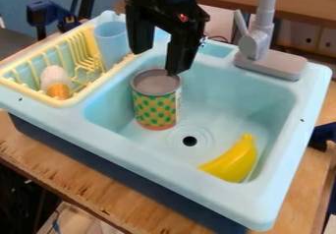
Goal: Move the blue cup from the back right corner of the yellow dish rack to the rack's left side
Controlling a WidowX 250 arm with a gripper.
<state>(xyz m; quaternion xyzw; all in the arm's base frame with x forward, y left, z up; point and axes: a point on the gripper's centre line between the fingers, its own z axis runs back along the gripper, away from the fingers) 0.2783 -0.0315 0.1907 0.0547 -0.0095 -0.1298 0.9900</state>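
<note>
The black gripper [156, 62] hangs over the back left of the sink basin, open, its two fingers spread apart. Below it a tin can [154, 105] with a grey top and a green-and-yellow pattern stands upright in the basin. One fingertip appears close to the can's back right rim; whether they touch I cannot tell. A yellow toy banana [235, 161] lies at the basin's front right, apart from the can, past the dark drain hole [189, 141].
The light blue sink [275, 198] sits on a wooden table [85, 184]. On its left, a yellow dish rack [78, 98] holds a blue cup [112, 42] and a white-and-orange object [56, 82]. A grey faucet [257, 41] rises at the back right.
</note>
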